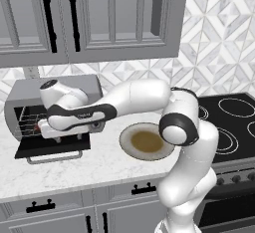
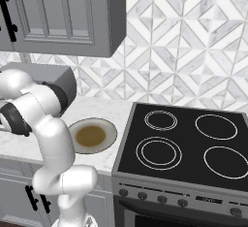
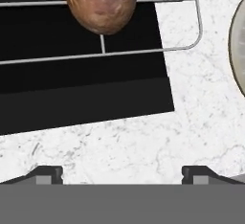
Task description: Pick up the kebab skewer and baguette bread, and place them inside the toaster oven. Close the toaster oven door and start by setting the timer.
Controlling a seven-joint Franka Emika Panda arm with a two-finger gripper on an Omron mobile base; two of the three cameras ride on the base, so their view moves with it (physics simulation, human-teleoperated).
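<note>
Marble worktop [image 3: 143, 146] lies under the released gripper [image 3: 122, 175], with the baguette bread [image 3: 101, 3] on the toaster oven [image 1: 30, 102] rack just beyond.

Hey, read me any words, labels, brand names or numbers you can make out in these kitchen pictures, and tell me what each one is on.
Nothing can be read with certainty.
Arm: a small light marking on the dark band of the forearm, too blurred to read.
Stove: a small display strip on the front control panel, with marks too small to read.
Toaster oven, plate, cabinets: no text on them.
</note>
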